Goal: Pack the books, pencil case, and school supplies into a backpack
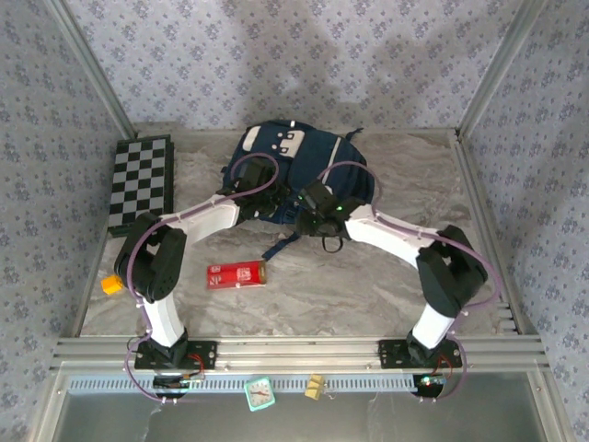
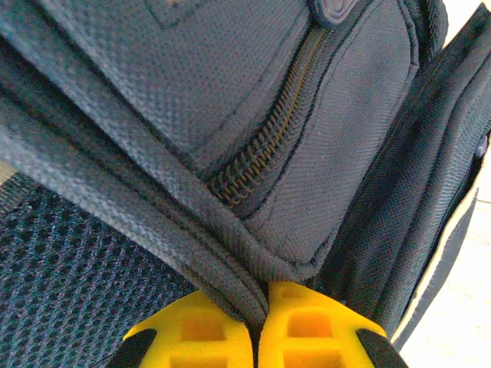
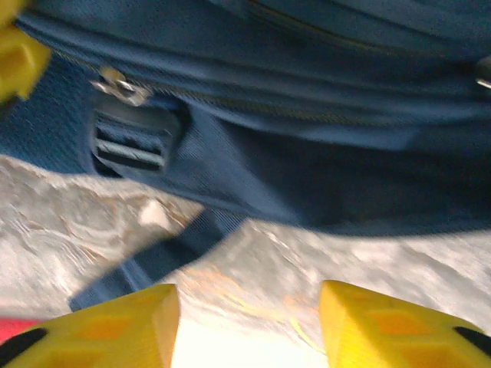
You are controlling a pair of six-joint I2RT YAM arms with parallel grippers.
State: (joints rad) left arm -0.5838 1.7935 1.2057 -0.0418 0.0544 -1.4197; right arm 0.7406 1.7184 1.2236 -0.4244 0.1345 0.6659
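Backpack [image 2: 322, 146] edge lies clamped in left pincer [image 2: 258, 326].

Plenty we can't make out!
Right wrist view is smeared: backpack [image 3: 307, 153] blurry, a red scrap [image 3: 9, 328] cut off left of the right gripper [image 3: 247, 307]. A backpack fold vanishes between the left gripper's [image 2: 257, 310] clamped fingers [image 2: 199, 337]. And the box [image 1: 236, 273] print? Unreadable.

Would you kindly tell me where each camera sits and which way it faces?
Top external: above and behind the bases, looking down on the grey marble table; both arms reach the navy-blue fabric backpack.
Left wrist: on the left gripper, shut on the backpack's piped edge, zip close ahead.
Right wrist: on the open right gripper, low over the table, facing the backpack's side.
Shared: all see the backpack.
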